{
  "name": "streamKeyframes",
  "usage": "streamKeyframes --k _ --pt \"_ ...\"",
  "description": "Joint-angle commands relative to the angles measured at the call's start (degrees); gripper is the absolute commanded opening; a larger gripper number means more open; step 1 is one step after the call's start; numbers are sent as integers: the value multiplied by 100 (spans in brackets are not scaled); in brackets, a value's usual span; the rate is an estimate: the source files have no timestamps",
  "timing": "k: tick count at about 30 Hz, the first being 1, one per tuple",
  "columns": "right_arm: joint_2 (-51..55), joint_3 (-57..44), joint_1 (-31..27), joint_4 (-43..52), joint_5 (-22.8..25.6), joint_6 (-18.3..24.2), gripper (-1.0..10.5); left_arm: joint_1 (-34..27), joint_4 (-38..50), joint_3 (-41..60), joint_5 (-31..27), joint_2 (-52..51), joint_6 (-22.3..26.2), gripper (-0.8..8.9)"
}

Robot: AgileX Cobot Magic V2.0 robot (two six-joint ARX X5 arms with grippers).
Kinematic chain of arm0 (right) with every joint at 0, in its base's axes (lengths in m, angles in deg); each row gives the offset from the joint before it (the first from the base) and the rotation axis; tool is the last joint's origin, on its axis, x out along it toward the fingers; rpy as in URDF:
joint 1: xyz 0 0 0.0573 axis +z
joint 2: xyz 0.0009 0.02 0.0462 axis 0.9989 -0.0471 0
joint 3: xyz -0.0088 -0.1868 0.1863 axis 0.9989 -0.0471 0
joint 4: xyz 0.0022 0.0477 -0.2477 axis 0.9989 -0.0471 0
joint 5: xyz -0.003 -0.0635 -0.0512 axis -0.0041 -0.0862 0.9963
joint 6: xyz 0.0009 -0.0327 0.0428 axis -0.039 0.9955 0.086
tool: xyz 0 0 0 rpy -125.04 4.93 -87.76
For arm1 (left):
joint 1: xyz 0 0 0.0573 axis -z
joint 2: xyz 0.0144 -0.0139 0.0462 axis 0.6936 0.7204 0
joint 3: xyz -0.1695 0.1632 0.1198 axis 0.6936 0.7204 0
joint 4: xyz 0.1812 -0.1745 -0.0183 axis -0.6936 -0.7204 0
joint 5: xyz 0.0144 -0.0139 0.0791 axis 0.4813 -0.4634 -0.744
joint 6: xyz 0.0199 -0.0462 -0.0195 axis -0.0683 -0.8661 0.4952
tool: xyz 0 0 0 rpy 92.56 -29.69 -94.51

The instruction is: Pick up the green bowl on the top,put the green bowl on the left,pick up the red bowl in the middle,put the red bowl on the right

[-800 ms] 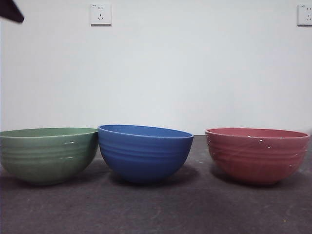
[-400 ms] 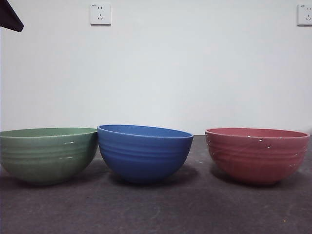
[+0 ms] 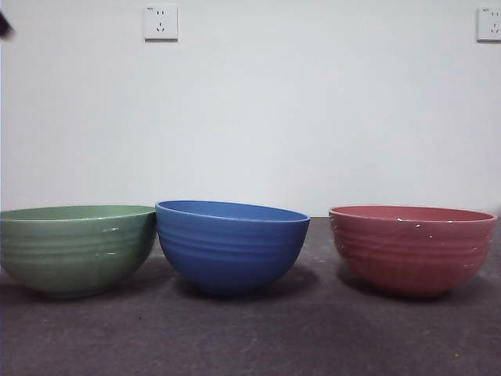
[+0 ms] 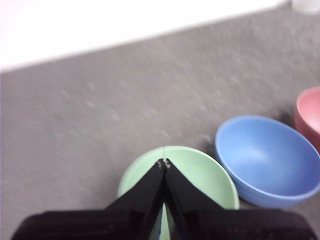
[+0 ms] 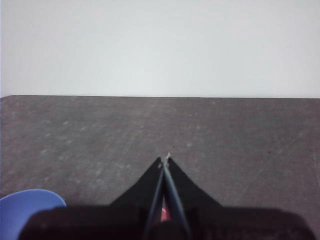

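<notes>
The green bowl (image 3: pixel 76 249) stands upright on the table at the left, and the red bowl (image 3: pixel 412 248) stands upright at the right. My left gripper (image 4: pixel 163 163) is shut and empty, high above the green bowl (image 4: pixel 200 175); the red bowl's edge (image 4: pixel 310 112) shows past the blue one. My right gripper (image 5: pixel 165 161) is shut and empty above bare table, with a bit of red visible below its jaws. In the front view only a small black tip (image 3: pixel 5 26) shows at the top left corner.
A blue ridged bowl (image 3: pixel 231 245) sits slightly tilted between the green and red bowls, close to the green one; it also shows in the left wrist view (image 4: pixel 267 159) and the right wrist view (image 5: pixel 30 212). Two wall sockets (image 3: pixel 160 22) are on the white wall behind.
The black arm tip at the front view's top left corner has drawn back almost out of the picture. The three bowls have not moved.
</notes>
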Motion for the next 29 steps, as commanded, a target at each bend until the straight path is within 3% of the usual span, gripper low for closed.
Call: streamKeyframes --k 1,7,12,19,29 --pt "2 -33 2 -37 15 -52 -16 -376 -190 90 -44 -870 160 -4" --pt "2 -33 2 -258 15 -52 -16 -1405 46 920 -118 -2098 101 -4" --pt "2 -33 2 -433 17 -52 -16 -1928 531 1991 -70 -2603 9 -4" --pt "2 -33 2 -680 15 -52 -16 -2107 1375 3217 195 -2850 0 -4" --pt "2 -33 2 -955 17 -52 -16 -2118 1215 3578 199 -2872 -273 -4"
